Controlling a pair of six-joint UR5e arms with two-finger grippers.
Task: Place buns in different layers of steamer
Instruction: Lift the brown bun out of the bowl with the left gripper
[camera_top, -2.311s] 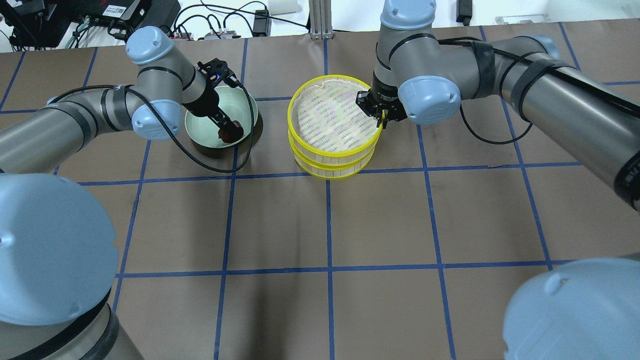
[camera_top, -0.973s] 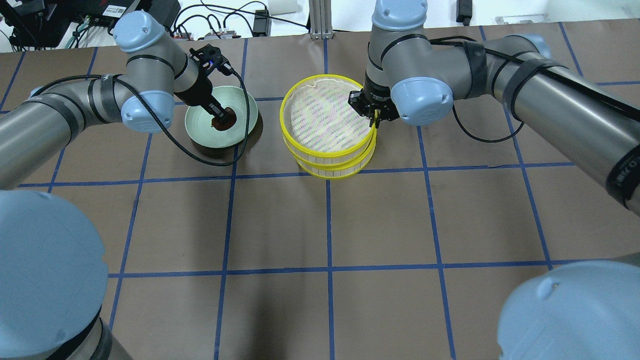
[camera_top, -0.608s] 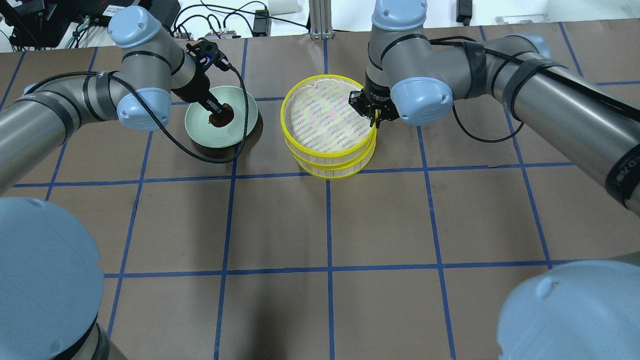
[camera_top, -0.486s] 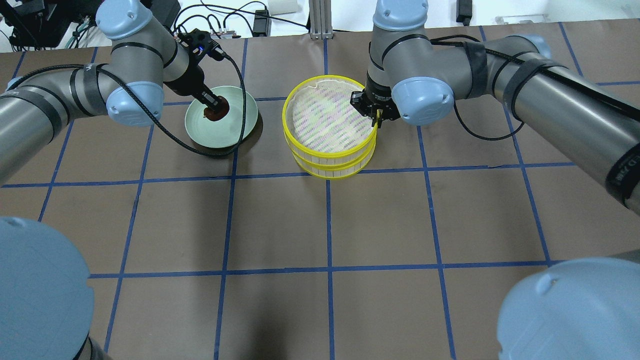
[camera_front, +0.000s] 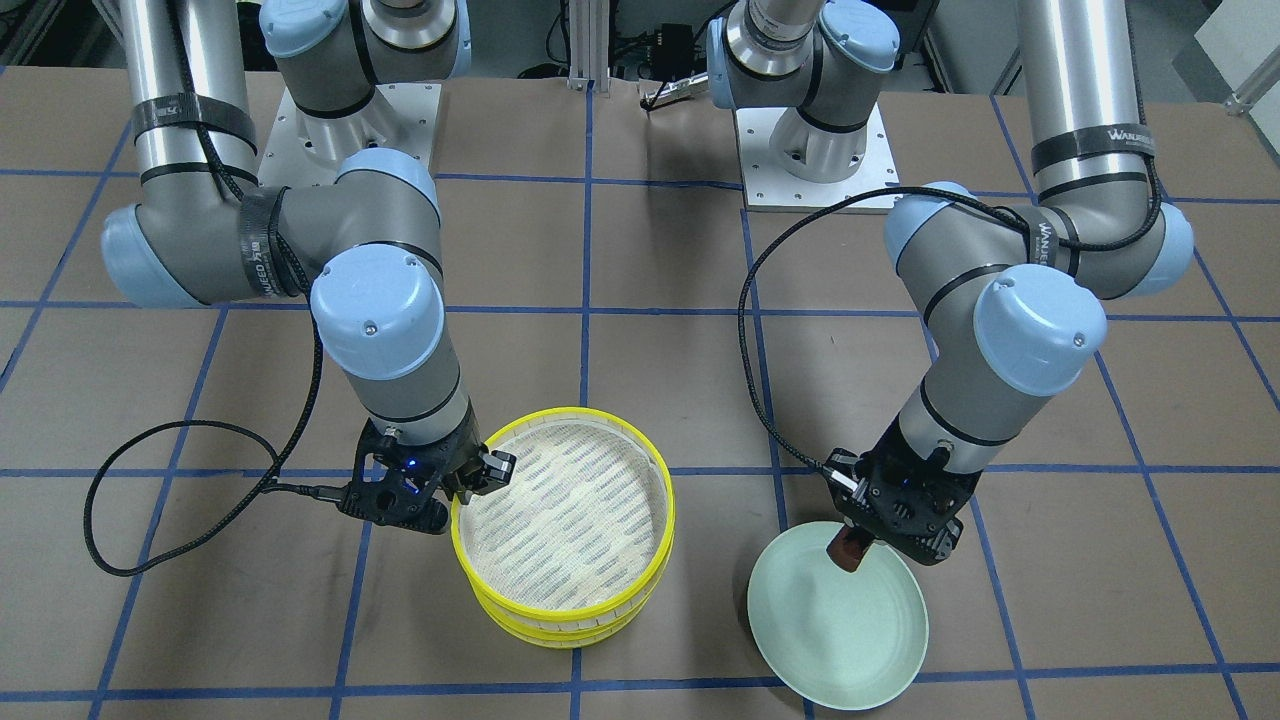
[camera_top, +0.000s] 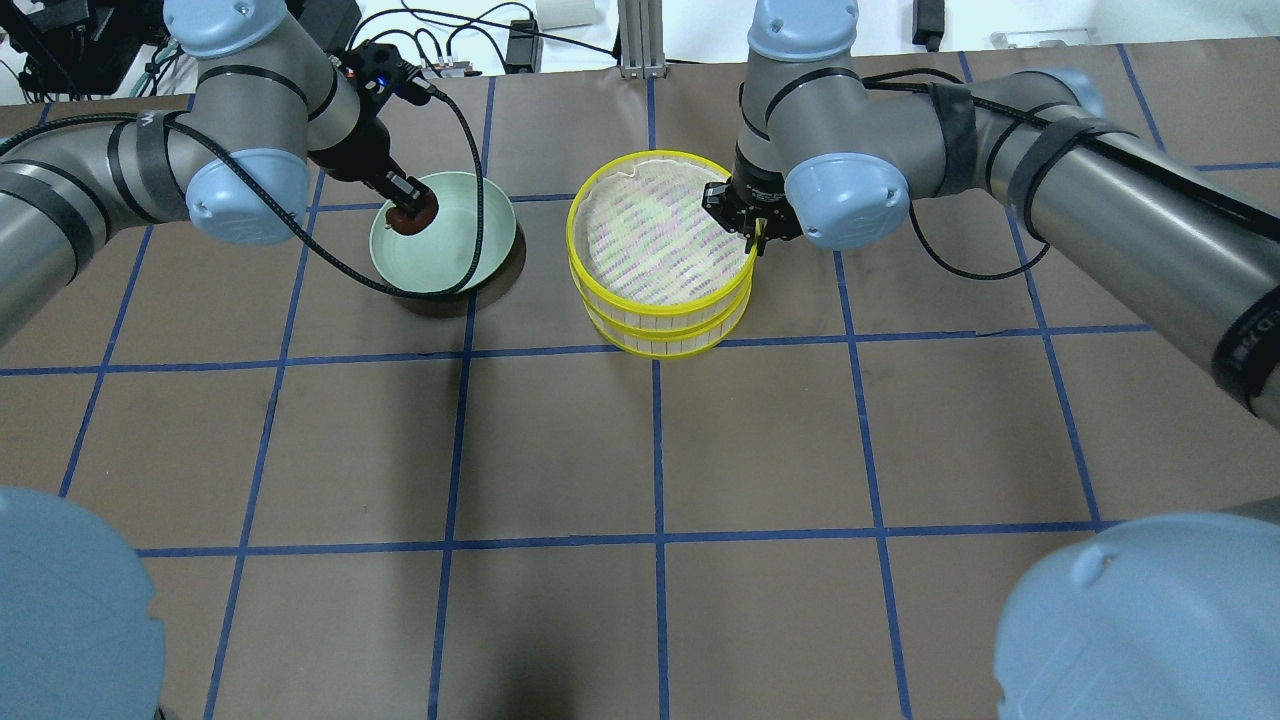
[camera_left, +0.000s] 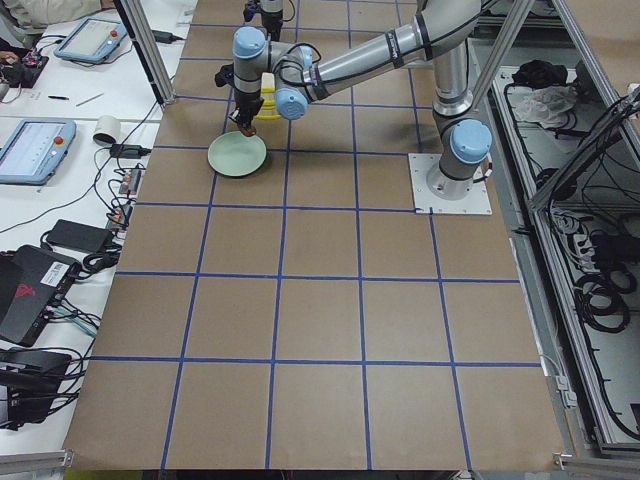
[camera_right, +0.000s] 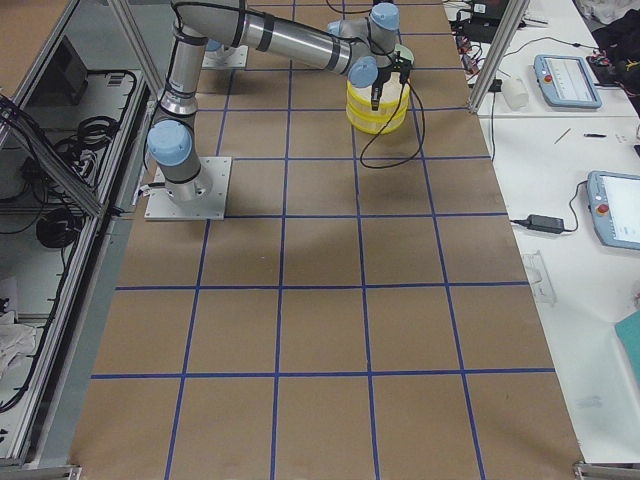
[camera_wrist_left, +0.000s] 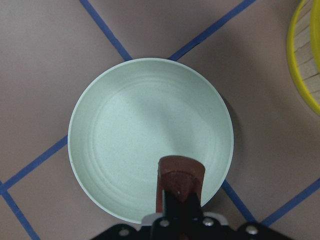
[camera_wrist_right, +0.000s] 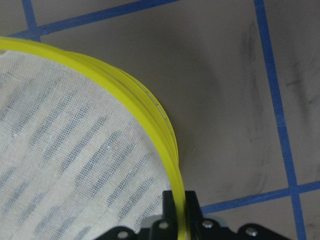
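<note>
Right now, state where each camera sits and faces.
Front-facing: across the table, facing robot; left arm, right arm, steamer, plate.
Overhead: behind robot, looking forward; same four.
Exterior left: table's end; left arm nearest.
Exterior right: opposite end; right arm nearest.
Left wrist: above plate; left claw holding brown bun.
Right wrist: above steamer rim; right claw clamping it.

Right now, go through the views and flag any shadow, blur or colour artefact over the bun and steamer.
Overhead exterior view: pink-green moiré ripples across the steamer mesh; a dark shadow hugs the plate at its near edge. Left wrist view: reddish-brown bun in focus, no glare. Right wrist view: the yellow rim nearest the lens looks soft. Side views: bun too small to judge.
</note>
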